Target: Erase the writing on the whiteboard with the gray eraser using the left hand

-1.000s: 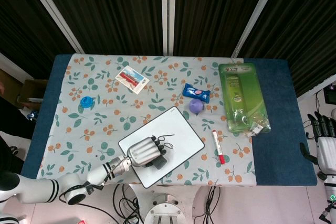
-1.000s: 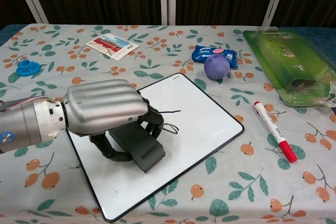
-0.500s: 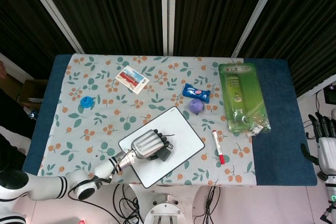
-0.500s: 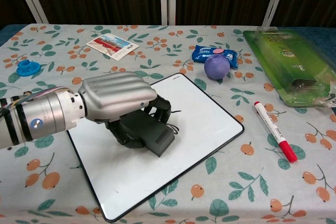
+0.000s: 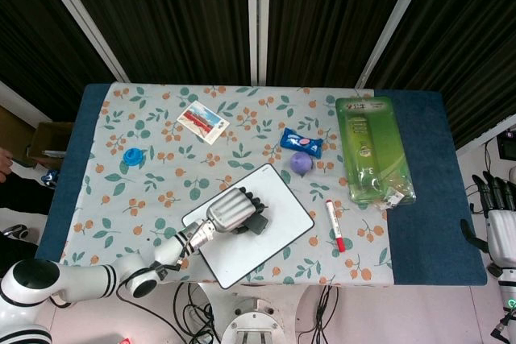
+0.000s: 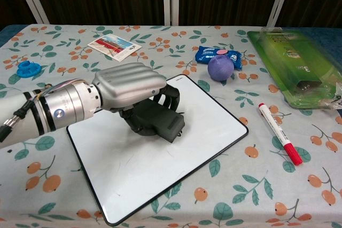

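Since one second ago, my left robot hand [image 6: 125, 86] has pushed the gray eraser [image 6: 158, 122] away from me across the whiteboard [image 6: 155, 177], and only small bits of the black scribble that was beside the fingers are still visible; the rest is under the eraser or already wiped, I cannot tell which. This robot hand is clamped on the eraser from above, and the eraser lies flat on the middle of the board. The near part of the whiteboard looks clean.

To the right of the board lies a red marker [image 6: 279, 133], apart from it. Farther away are a purple ball [image 6: 220, 67] and a blue snack packet [image 6: 209, 54], both just behind the far corner of the board.

I think the risk is this: if I press too hard, the board may slide on the tablecloth [image 6: 246, 196] toward the ball. If the eraser tilts, some ink may remain.

My right robot hand [image 5: 500, 223] rests beside the table, fingers apart, holding nothing.
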Motion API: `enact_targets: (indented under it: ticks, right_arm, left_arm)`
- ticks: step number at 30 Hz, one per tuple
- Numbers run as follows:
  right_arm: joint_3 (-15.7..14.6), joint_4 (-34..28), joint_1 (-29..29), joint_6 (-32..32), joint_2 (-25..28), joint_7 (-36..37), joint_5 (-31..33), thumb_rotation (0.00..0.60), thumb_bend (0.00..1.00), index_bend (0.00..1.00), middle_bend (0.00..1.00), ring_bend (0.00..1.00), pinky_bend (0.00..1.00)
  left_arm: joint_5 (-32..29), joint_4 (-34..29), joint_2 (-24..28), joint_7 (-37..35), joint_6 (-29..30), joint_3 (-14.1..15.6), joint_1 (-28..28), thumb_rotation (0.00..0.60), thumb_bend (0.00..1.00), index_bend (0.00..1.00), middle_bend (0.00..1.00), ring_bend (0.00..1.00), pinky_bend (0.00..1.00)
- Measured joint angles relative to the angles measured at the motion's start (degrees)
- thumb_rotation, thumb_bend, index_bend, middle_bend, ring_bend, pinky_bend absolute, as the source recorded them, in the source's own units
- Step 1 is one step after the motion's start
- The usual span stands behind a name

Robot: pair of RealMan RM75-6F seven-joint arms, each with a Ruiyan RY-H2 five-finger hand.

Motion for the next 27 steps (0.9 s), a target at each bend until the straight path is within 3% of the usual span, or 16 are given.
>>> enact_targets:
  ticks: [11, 27]
  right_arm:
    - [0.21, -0.62, -0.05, -0.14, 0.39, -0.61, 0.58, 0.600, 0.27, 0.00, 0.00, 0.00, 0.00]
    - [0.08, -0.85, -0.43, -0.04, 0.66, -0.56, 0.97, 0.600, 0.27, 0.00, 0.00, 0.00, 0.00]
  left_arm:
    - [-4.52, 6.37, -1.98, -0.62, -2.90, -3.19, -2.66, 0.600, 0.43, 0.64, 0.55, 0.47, 0.48]
    - [-6.61, 9.40, -5.24, -0.47, -5.26, -5.19, -6.94, 0.600, 0.43, 0.64, 0.55, 0.47, 0.49]
